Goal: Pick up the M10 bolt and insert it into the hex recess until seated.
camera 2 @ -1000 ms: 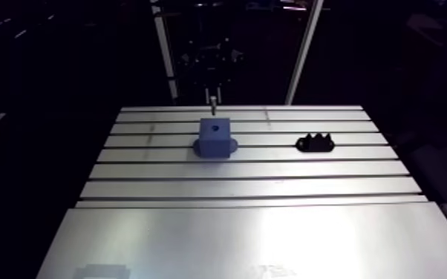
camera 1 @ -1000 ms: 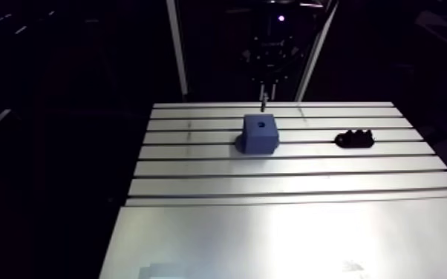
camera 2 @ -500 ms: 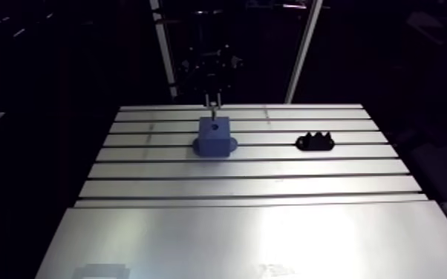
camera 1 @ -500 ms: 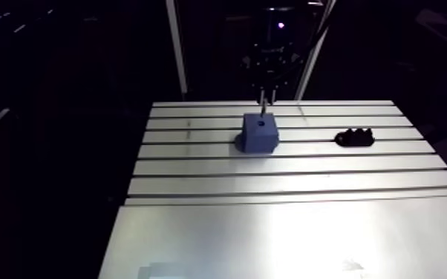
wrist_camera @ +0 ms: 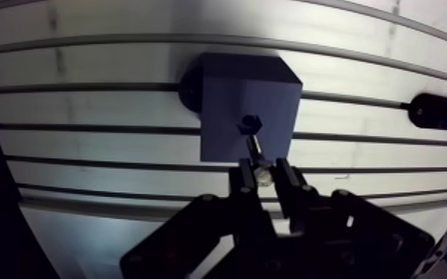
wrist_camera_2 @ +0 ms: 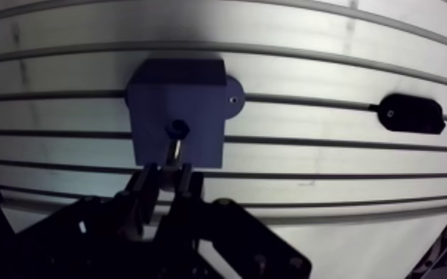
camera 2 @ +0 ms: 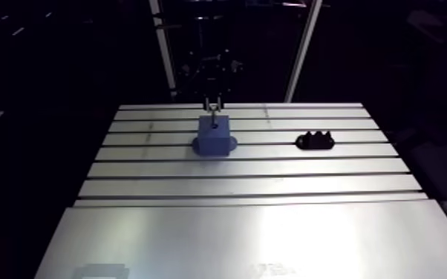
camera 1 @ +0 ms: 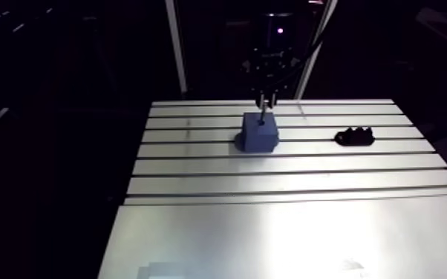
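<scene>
Here the gripper (wrist_camera: 265,172) is shown directly above the blue block (wrist_camera: 226,96), which stands on the far half of the slotted table (wrist_camera: 85,67). The two dark fingers are clamped on the upper end of the M10 bolt (wrist_camera: 256,152). The bolt is held upright, with its lower end at the mouth of the hex recess (wrist_camera: 249,123) in the block's top face. Whether the tip has already entered cannot be told.

The step in hand is judged to be the insertion. The shank should be kept in line with the recess axis and lowered straight and slowly, so that no side load is put on the block. Any small offset is best corrected before more depth is gained. The grip should be loosened only once the bolt is felt to bottom out.

The bolt is a slender cylinder of bright metal. The block is matte, box-shaped and probably plastic, with a rounded flange (wrist_camera_2: 232,100) at its base that carries a small screw. The table is brushed aluminium, glossy under the light and crossed by parallel dark slots. A black lobed piece (camera 1: 354,136) lies well apart to the right of the block
</scene>
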